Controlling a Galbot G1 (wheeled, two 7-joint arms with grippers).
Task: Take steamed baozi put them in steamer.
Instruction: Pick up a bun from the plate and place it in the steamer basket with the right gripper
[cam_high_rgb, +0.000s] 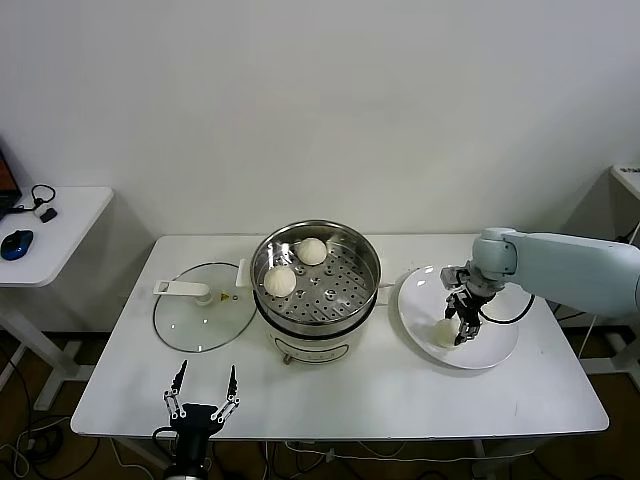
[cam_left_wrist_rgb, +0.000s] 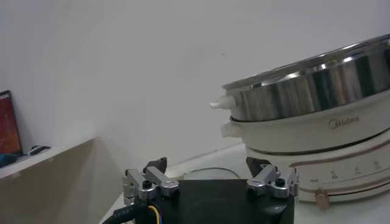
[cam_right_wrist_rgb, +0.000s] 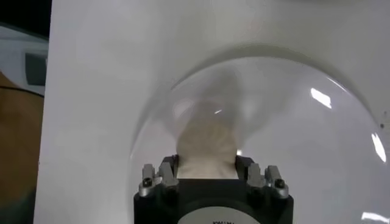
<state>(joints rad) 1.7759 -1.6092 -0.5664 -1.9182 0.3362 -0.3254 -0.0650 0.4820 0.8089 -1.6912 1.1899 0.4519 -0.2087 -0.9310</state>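
The shiny steamer (cam_high_rgb: 366, 262) stands mid-table on its white base, and two steamed baozi (cam_high_rgb: 312, 251) (cam_high_rgb: 280, 282) lie on its perforated tray. To its right, on the white plate (cam_high_rgb: 492, 350), lies another cream baozi (cam_high_rgb: 443, 333). My right gripper (cam_high_rgb: 460, 334) reaches down onto it. In the right wrist view the fingers press both sides of this baozi (cam_right_wrist_rgb: 206, 143), so the right gripper (cam_right_wrist_rgb: 206, 162) is shut on it while it rests on the plate (cam_right_wrist_rgb: 304, 152). My left gripper (cam_high_rgb: 207, 369) hangs open and empty at the table's front left edge (cam_left_wrist_rgb: 207, 163), with the steamer (cam_left_wrist_rgb: 311, 85) beyond it.
A flat glass lid (cam_high_rgb: 195, 325) with a white handle lies left of the steamer. A side table (cam_high_rgb: 60, 215) with a blue mouse stands at far left. The wall runs close behind the table.
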